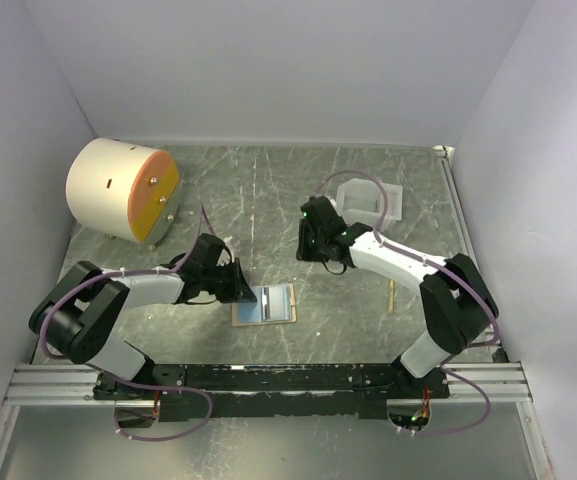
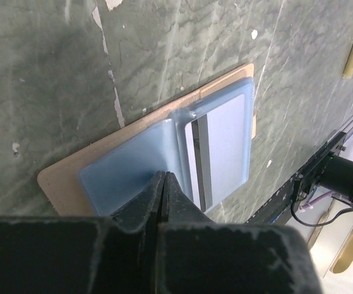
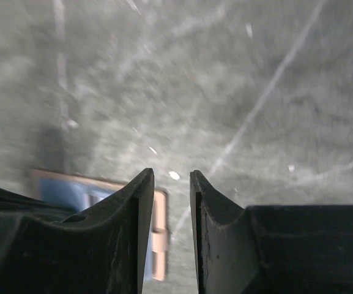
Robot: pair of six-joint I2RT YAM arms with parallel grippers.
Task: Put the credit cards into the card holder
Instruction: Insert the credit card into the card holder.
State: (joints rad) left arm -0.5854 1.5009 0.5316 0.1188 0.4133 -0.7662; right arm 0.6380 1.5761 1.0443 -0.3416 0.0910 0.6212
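Observation:
The tan card holder (image 1: pixel 265 303) lies open on the table, its pale blue pockets (image 2: pixel 127 177) facing up. A pale card with a dark stripe (image 2: pixel 199 160) sits in the right-hand pocket, partly under the blue film. My left gripper (image 2: pixel 164 176) is shut, its tips resting together on the blue pocket near the fold; I see nothing clamped between them. In the top view it sits at the holder's left edge (image 1: pixel 244 286). My right gripper (image 3: pixel 172 176) hangs open and empty above bare table, behind the holder (image 3: pixel 159 236). No other credit cards show.
A big cream cylinder with an orange face (image 1: pixel 123 188) stands at the back left. A white tray (image 1: pixel 369 200) sits at the back right, behind the right arm. A thin tan stick (image 1: pixel 391 297) lies right of the holder. The black base rail (image 1: pixel 288 378) runs along the near edge.

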